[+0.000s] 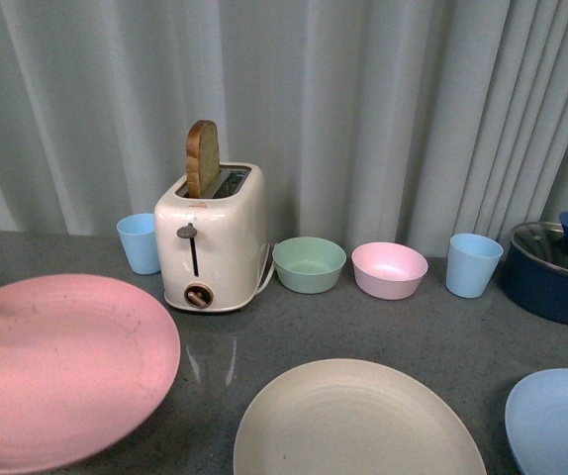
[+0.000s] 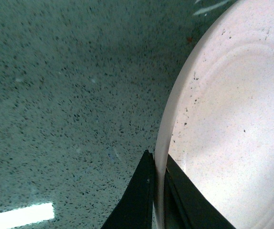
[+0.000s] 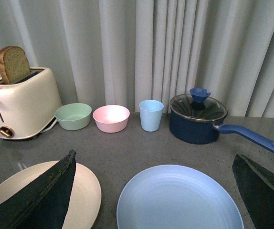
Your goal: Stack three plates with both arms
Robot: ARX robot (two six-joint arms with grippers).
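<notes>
Pink plate — left on counter, rim pinched betw. left gripper fingers. Cream plate — centre front, flat. Lt blue plate — right side, beneath right gripper, jaws spread wide. Toaster at back.

Being shown in front of the cream toaster: pink plate, cream plate, lt-blue plate; countertop being seen as grey w/ dark speckles.
</notes>
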